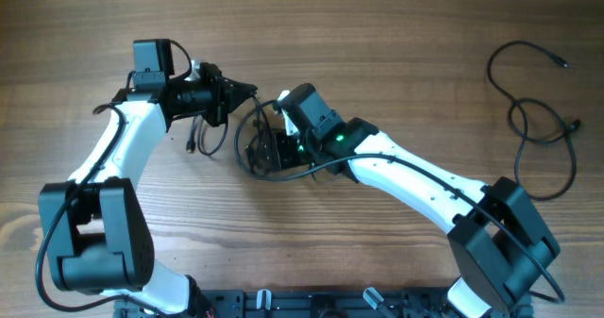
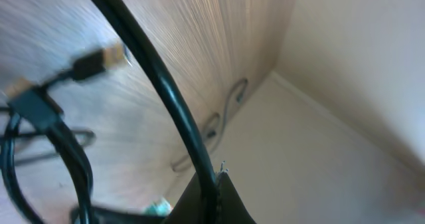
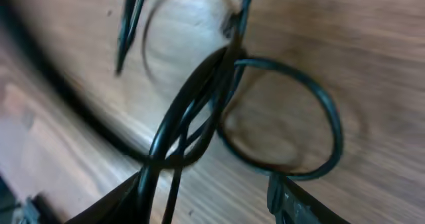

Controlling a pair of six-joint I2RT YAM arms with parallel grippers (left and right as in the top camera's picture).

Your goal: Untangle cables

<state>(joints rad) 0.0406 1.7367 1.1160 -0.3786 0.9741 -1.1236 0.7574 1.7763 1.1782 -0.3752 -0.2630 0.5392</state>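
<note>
While the left fingers [image 1: 243,92] are pressing together on one strand, the right fingers [image 3: 292,201] are standing spread over the cables [image 1: 267,153].
These are hanging bunched from the left fingers above the middle of the counter [image 1: 396,35], with loops crossing between the spread fingers, and one loose cable [image 1: 538,120] is sprawling by the right edge. Thin, light and limp, they are probably going to slide easily but snag at the plugs [image 2: 99,56]. Taking a single strand close beside the crossing looks best.

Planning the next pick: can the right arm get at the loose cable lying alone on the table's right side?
Probably yes. The loose cable lies on bare wood on that arm's side, with nothing over it. The right gripper is open at the tangled cables, so it need only swing over.
</note>
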